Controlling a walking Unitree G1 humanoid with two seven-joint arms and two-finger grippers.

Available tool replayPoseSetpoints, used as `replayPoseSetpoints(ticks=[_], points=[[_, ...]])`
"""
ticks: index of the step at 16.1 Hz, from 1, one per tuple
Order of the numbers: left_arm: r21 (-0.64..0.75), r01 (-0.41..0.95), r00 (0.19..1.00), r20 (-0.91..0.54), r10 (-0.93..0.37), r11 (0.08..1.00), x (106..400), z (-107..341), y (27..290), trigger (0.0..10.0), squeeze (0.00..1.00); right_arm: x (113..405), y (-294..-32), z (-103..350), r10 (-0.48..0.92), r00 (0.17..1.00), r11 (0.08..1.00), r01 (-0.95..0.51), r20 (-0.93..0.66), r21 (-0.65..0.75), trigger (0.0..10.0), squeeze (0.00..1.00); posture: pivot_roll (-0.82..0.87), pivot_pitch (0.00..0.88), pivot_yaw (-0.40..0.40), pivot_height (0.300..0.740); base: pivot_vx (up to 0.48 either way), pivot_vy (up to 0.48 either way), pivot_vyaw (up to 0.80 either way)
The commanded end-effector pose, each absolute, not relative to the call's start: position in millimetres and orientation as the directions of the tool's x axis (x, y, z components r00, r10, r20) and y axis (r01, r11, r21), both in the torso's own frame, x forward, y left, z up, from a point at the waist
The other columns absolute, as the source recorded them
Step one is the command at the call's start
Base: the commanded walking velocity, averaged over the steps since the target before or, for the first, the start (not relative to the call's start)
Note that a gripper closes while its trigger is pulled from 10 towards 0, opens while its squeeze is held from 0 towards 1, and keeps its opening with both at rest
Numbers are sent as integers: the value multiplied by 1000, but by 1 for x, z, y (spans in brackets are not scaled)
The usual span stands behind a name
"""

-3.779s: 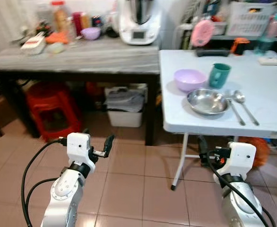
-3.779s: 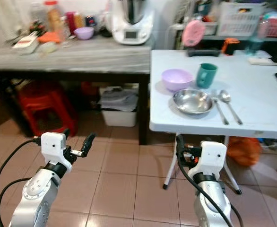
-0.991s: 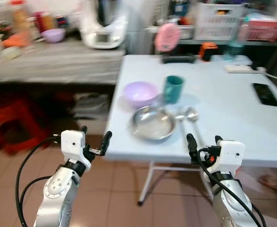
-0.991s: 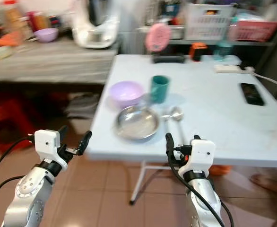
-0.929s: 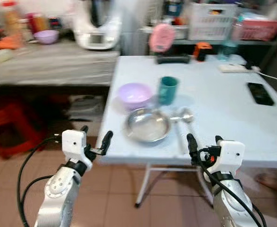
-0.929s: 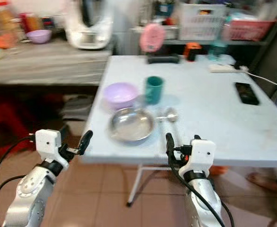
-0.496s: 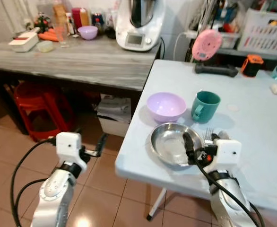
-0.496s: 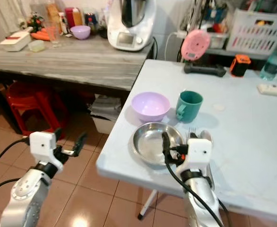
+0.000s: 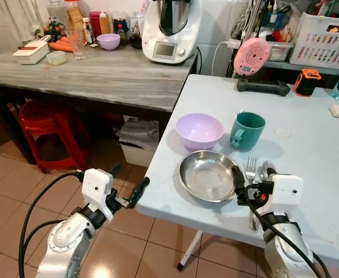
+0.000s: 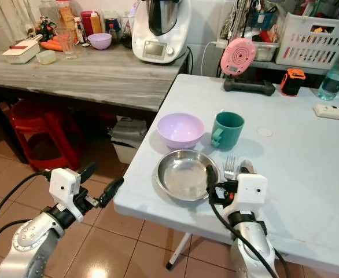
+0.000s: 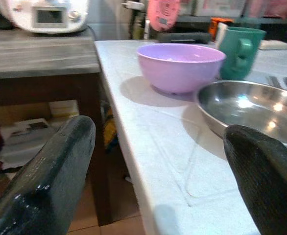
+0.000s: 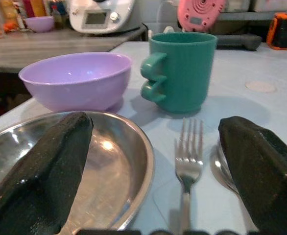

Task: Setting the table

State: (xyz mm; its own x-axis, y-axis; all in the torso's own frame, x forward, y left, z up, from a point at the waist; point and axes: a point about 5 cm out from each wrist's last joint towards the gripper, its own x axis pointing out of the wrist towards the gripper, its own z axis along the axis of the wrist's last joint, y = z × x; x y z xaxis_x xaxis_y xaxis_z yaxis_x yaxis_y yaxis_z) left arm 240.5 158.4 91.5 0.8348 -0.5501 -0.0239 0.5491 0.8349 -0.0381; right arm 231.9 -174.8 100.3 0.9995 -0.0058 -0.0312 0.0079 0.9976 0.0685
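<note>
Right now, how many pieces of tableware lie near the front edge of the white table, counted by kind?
Bowl: 1
Mug: 1
Steel plate: 1
Fork: 1
Spoon: 1
Total: 5

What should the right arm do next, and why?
Probably ease the right gripper down onto the fork. Its jaws are open and straddle the fork, which lies flat on the white table between the steel plate and the spoon. The left gripper, also open, waits at the table's edge.
</note>
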Motion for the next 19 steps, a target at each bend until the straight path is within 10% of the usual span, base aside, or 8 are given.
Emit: replayPoseSetpoints(ticks=[1, 19], points=[[-24, 603, 797, -22, -603, 798, 237, 94, 155, 10000, 0, 232, -177, 103, -12, 999, 997, 14, -35, 79, 10000, 0, -5, 0, -1, 740, 0, 0, 0], [12, 691, 722, -68, -689, 723, 229, 73, 157, 10000, 0, 243, -157, 86, 169, 950, 924, -60, -264, 377, 10000, 0, -13, 0, 3, 740, 0, 0, 0]])
